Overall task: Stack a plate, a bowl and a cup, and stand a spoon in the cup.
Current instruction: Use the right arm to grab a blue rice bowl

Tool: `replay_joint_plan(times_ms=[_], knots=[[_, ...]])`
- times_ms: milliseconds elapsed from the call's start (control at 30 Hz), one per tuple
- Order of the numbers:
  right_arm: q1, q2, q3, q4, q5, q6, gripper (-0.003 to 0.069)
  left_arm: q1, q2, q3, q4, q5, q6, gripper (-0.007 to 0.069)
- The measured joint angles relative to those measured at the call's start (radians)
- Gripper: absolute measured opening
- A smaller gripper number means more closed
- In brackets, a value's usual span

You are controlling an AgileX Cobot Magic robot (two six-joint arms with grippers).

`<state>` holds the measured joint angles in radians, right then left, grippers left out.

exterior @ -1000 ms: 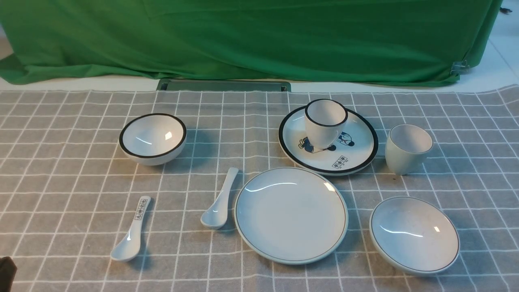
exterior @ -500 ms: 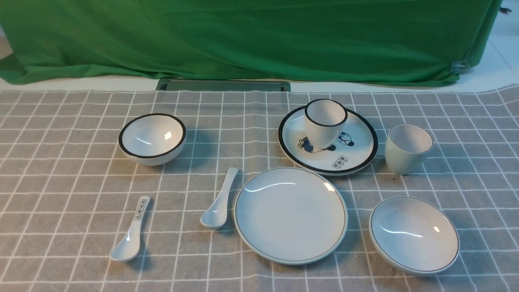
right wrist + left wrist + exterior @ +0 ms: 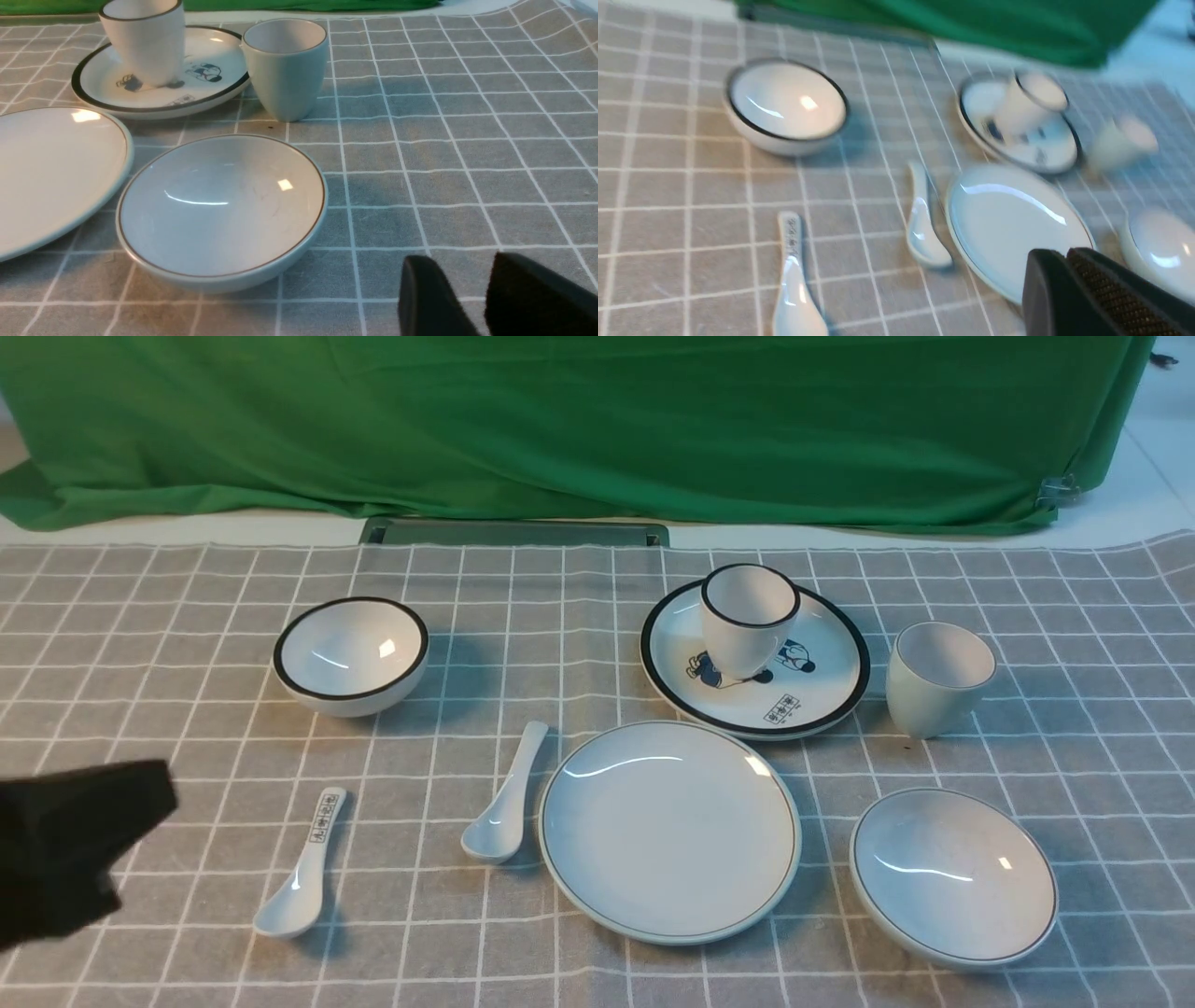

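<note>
The plain plate (image 3: 668, 831) lies at the front centre of the checked cloth. Just left of it lies the plain white spoon (image 3: 507, 798), handle pointing away. To the plate's right sits the shallow bowl (image 3: 952, 875), and behind that bowl stands the off-white cup (image 3: 936, 679). My left gripper (image 3: 154, 793) reaches in from the left edge, shut and empty, well left of the spoon. The blurred left wrist view shows its pressed-together tips (image 3: 1066, 254) hiding part of the plate's edge. My right gripper (image 3: 460, 259) is open and empty, hovering over cloth near the bowl (image 3: 219, 205); the front view does not show it.
A black-rimmed bowl (image 3: 351, 655) stands at the back left. A cartoon-print plate (image 3: 822, 681) carries a black-rimmed cup (image 3: 750, 616) behind the plain plate. A spoon with a printed handle (image 3: 303, 868) lies at the front left. Green cloth (image 3: 597, 420) hangs behind.
My left gripper has come into the front view from the lower left edge and moved in over the cloth. None of the dishes has moved.
</note>
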<state>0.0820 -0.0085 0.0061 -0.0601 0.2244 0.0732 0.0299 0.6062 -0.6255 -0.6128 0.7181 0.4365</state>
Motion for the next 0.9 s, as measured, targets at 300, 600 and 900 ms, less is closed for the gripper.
replay_joint_plan(times_ms=[300,600,900], knots=[[0.0,0.0,0.0,-0.011,0.0,-0.059,0.0242,-0.316,0.351,-0.091,0.056,-0.038,0.075,0.0017],[0.0,0.0,0.0,0.005,-0.015,-0.175,0.0242,-0.438,0.48,-0.173,0.064,-0.046,0.137,0.0017],[0.0,0.0,0.0,0.177,-0.159,0.169,0.0242,-0.438,0.419,-0.175,0.064,-0.065,0.193,0.0017]])
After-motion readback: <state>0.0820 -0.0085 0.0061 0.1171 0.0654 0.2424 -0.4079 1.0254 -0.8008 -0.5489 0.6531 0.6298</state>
